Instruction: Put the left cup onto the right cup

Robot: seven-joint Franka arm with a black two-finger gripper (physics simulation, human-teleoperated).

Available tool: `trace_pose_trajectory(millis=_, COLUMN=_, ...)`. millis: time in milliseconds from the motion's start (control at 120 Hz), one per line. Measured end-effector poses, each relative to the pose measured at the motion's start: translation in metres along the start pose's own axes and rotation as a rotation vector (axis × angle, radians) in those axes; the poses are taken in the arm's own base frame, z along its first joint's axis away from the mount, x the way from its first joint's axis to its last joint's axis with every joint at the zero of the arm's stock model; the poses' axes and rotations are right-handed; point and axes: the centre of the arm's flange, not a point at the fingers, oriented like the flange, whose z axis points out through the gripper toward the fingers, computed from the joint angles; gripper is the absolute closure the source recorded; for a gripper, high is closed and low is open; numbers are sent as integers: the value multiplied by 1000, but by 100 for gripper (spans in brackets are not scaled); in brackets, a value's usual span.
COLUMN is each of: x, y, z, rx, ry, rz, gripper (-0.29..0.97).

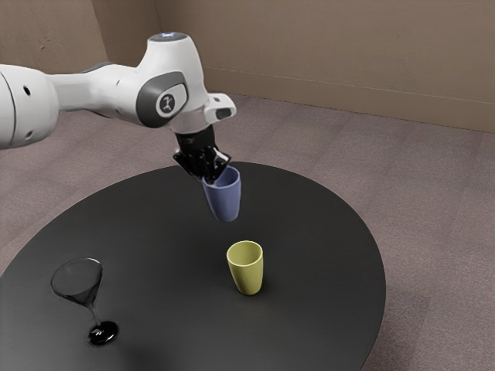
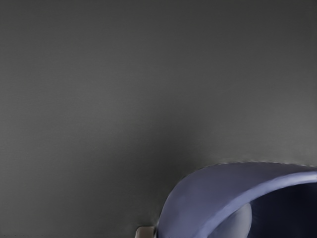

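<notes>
Desk [image 1: 309, 232]: round and black, standing on a brown carpet floor. In the wrist view its dark top [image 2: 124, 89] lies under the hand.
Arm [image 1: 100, 89]: white, it enters from the exterior view's left and reaches toward the right. The last link bends down over the middle of the desk, with the hand tilted.
Glass [image 1: 76, 282]: a clear cocktail glass, upright on the desk at the exterior view's lower left, well apart from both cups.
Blue cup [image 1: 224, 199]: it hangs in the air above the desk, held at its rim and tilted, with the mouth up toward the hand. It is higher than the green cup and a little toward the exterior view's left of it, not touching it. The wrist view shows its rim and dark inner wall [image 2: 218, 198] close under the hand.
Green cup [image 1: 246, 269]: upright on the desk, mouth open upward, and inside I see its own green wall.
Claw [image 1: 210, 171]: black, clamped on the rim of the blue cup.
</notes>
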Motion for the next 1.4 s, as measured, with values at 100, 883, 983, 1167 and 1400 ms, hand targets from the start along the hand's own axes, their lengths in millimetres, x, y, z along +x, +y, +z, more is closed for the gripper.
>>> trace_pose_trajectory(millis=100, x=-17, y=15, z=2, rx=-11, ry=-31, rz=-33, gripper=78)
trace_pose_trajectory(millis=883, x=-49, y=49, z=40, rx=-16, ry=-96, rz=-286, gripper=78)
trace_pose_trajectory(millis=983, x=-49, y=55, z=44, rx=-19, ry=-95, rz=-296, gripper=78)
trace_pose_trajectory(millis=1167, x=-46, y=55, z=51, rx=-20, ry=-90, rz=-321, gripper=78)
trace_pose_trajectory(millis=1400, x=-44, y=53, z=60, rx=-21, ry=-93, rz=-348, gripper=54)
